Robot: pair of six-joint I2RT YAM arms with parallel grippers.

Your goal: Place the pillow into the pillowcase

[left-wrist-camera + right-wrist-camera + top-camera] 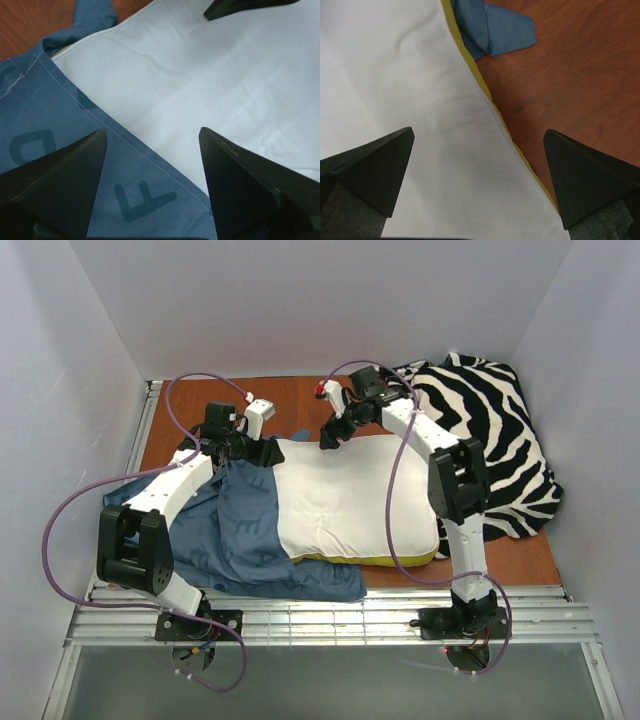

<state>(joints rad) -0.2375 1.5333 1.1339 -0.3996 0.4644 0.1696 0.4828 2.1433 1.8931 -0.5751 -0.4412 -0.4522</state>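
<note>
The white pillow (350, 500) lies in the middle of the table, its yellow underside edge showing along the front. The blue pillowcase (240, 540) lies to its left and covers the pillow's left end. My left gripper (262, 452) is open and empty above the far left corner; in the left wrist view the left gripper (152, 131) straddles the pillowcase (60, 125) hem where it lies on the pillow (200, 75). My right gripper (332, 435) is open and empty over the pillow's far edge; in the right wrist view the right gripper (479, 132) straddles the pillow (395, 75) and its yellow edge (485, 95).
A black-and-white zebra-striped cloth (500, 440) is heaped at the back right, against the pillow's right end. A blue pillowcase corner (495, 30) pokes out onto the brown table (570, 75) behind the pillow. White walls close in the table on three sides.
</note>
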